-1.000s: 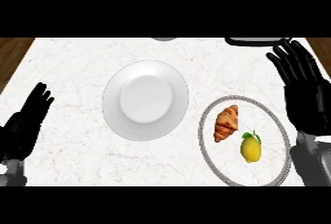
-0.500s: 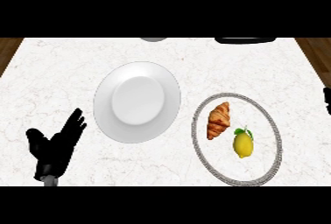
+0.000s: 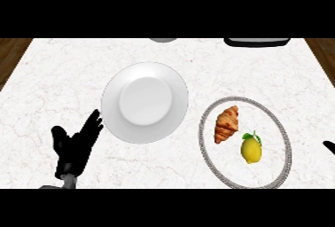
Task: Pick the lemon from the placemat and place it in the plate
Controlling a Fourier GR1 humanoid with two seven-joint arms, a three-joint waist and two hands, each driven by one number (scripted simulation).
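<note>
Left hand (image 3: 75, 146) open beside plate (image 3: 118, 119); lemon (image 3: 251, 150) on placemat (image 3: 282, 133).

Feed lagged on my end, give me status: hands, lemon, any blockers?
Left hand open, low left. Right hand barely in view at right edge. Lemon on placemat, beside croissant. Plate bare.

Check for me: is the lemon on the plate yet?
No, the lemon lies on the placemat beside the croissant, and the white plate to its left holds nothing.
</note>
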